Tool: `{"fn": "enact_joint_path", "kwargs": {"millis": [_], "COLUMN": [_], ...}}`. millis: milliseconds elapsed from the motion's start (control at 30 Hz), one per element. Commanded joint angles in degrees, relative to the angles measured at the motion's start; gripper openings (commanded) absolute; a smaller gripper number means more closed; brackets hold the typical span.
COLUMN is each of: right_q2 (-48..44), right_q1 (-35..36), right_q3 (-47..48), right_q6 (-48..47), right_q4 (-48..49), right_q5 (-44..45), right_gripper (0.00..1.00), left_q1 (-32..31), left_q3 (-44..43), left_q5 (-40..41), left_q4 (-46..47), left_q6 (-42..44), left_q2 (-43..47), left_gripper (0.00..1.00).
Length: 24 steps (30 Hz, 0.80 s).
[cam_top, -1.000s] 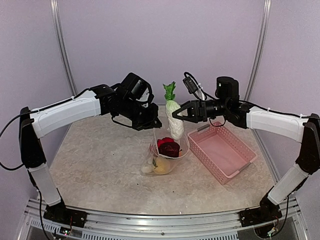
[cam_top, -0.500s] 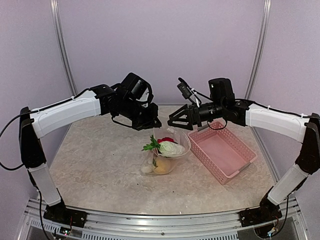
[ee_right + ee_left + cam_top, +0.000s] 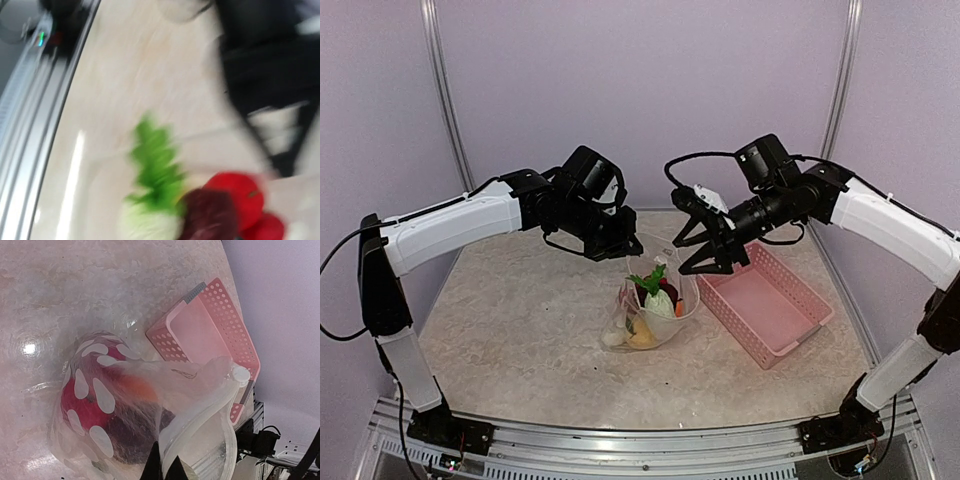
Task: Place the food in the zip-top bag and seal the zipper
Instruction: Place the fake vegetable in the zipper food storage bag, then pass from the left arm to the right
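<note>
The zip-top bag (image 3: 652,312) stands slumped but open-mouthed near the middle of the table (image 3: 520,320), a little nearer the near edge than the far one, with the pink basket (image 3: 770,305) just beside it toward the right edge. The left tool (image 3: 626,246) is closed on the far side of the bag's mouth. In the left wrist view its dark fingertips (image 3: 162,462) are pressed together at the bottom of the picture, with the pale zipper (image 3: 200,422) strip running up out of them and the dotted plastic bulging beyond it. The right tool (image 3: 688,248) hangs above the bag's right rim with its fingers spread apart and nothing between them. The food (image 3: 655,300) is inside the bag. A white vegetable with a green leaf (image 3: 653,282) lies on top, its leaf poking up through the mouth, with red and dark purple pieces under it. A yellow piece (image 3: 643,337) and a small whitish piece (image 3: 613,339) lie at the bottom against the plastic. Through the bag wall in the left wrist view a red piece (image 3: 80,410) shows behind the white dots, with the basket's perforated side beyond it. The right wrist view is badly blurred, but the green leaf and white base of the vegetable, a red piece and a dark purple piece (image 3: 210,215) can be made out below it.
</note>
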State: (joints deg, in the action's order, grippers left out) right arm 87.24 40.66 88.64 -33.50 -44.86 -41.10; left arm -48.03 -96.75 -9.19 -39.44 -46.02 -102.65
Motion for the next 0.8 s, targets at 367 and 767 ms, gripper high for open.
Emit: {"fn": "enact_joint_path", "kwargs": {"millis": [367,767], "right_q2": [-1.3,0.7], "right_q1": [13.6,15.1], "right_q3": [-11.1,-0.7], "right_q6": [-11.8,-5.7], "right_q4": [-3.5,1.7], "right_q5": [23.9,23.5], "right_gripper": [0.52,0.0], "left_q1": [0.4,-8.1], "left_q3": [-0.4,7.5], "left_q5": [0.3,20.1], "left_q4": [-0.5,7.0], "left_q6": [0.1,13.7], "left_q2": [0.1,13.6], "left_gripper": [0.0,0.76]}}
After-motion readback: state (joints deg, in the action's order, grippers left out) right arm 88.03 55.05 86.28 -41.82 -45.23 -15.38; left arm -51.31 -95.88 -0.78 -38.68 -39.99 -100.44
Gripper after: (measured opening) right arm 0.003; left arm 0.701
